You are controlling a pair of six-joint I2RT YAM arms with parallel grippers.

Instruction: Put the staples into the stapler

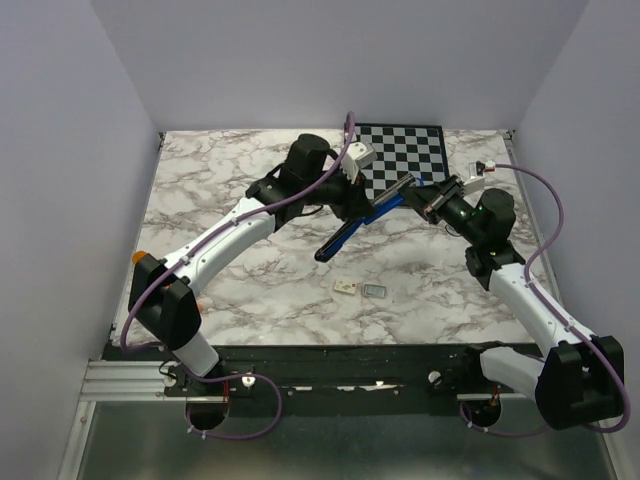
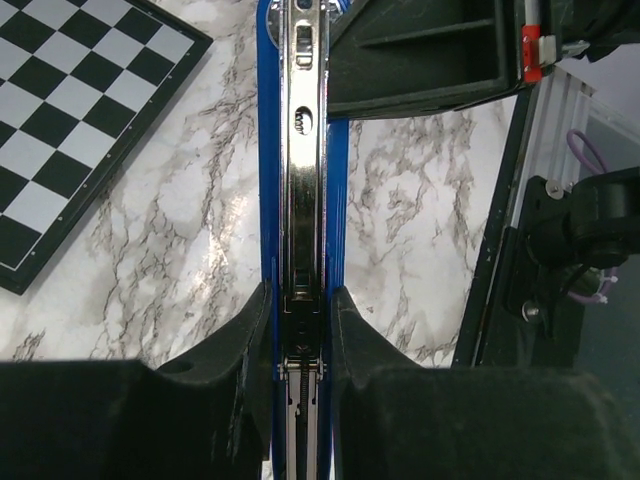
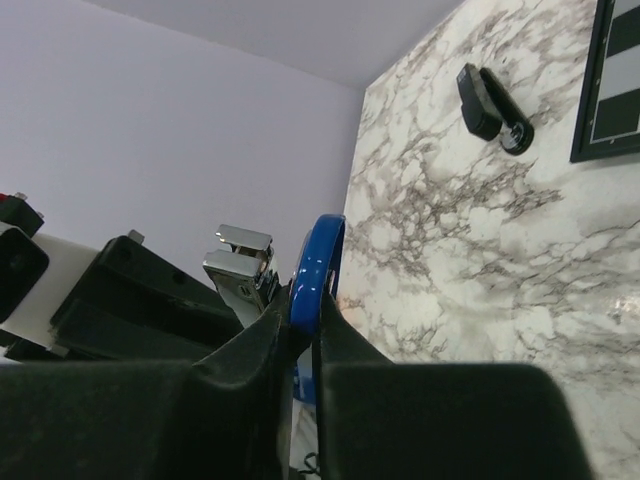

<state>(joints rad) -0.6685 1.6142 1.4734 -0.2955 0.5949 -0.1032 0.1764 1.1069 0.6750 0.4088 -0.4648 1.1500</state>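
The blue stapler (image 1: 345,235) is held up off the table between both arms, opened out, its dark end pointing down towards the near left. My left gripper (image 1: 362,205) is shut on its body; the left wrist view shows the fingers (image 2: 250,340) clamping the blue sides, with the chrome magazine (image 2: 302,150) running between them. My right gripper (image 1: 418,195) is shut on the stapler's blue cover (image 3: 318,265), and the chrome magazine tip (image 3: 240,262) shows beside it. The staples (image 1: 376,290) lie on the table nearer the arm bases, apart from both grippers.
A tiny white box (image 1: 347,288) lies just left of the staples. A black-and-white chequered board (image 1: 405,150) lies at the back of the marble table (image 1: 220,180). A small black object (image 3: 492,105) lies on the table in the right wrist view. Walls enclose three sides.
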